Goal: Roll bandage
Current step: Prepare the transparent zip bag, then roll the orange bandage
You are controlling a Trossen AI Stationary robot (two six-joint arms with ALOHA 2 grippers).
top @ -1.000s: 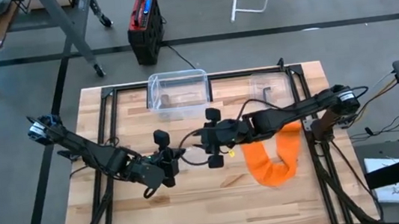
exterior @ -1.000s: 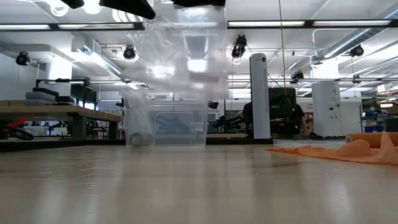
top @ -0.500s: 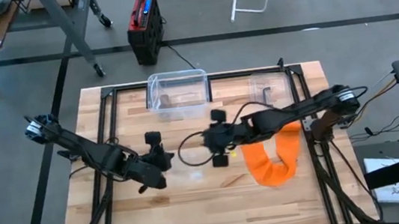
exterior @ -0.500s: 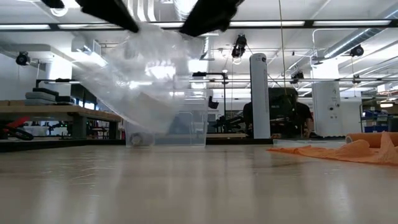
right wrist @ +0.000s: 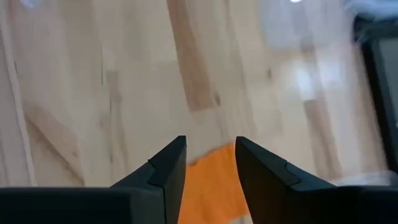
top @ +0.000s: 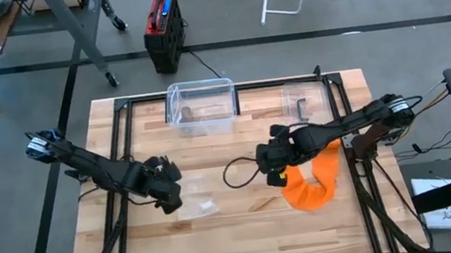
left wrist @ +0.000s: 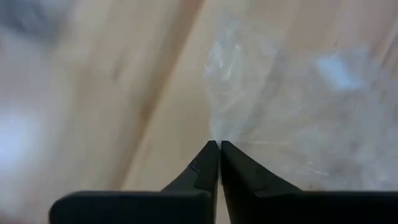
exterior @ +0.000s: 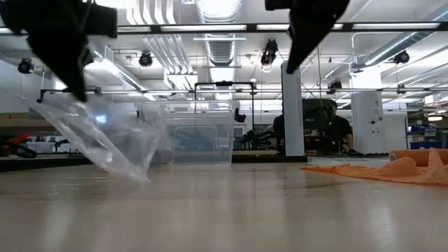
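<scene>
A clear plastic bag (top: 197, 203) hangs from my left gripper (top: 171, 194), left of the table's middle. It also shows in the low view (exterior: 105, 136) and in the left wrist view (left wrist: 292, 106). My left gripper (left wrist: 219, 144) is shut on it. An orange bandage (top: 313, 180) lies in a loose loop on the table's right half. My right gripper (top: 270, 169) is open and empty just left of the bandage and above it. The right wrist view shows the orange cloth (right wrist: 208, 183) below its spread fingers (right wrist: 210, 144). My left gripper pinches the bag's upper edge (left wrist: 217, 134) between its two fingers. The bag hangs slanting down from the fingers toward the table's right. Its lower end (exterior: 140, 175) rests on the table, and the film is crumpled and slack.
Two clear plastic boxes stand at the table's far edge, one at the middle (top: 200, 108) and one at the right (top: 303, 96). The low view shows the middle box (exterior: 199, 136) behind the bag. Bare wood lies between the two grippers.
The bag was held high between both grippers. My right gripper has let go and gone toward the table's right edge, to the orange bandage. My left gripper has gone toward the left edge with the bag, which has swung down until its lower end rests on the table.
</scene>
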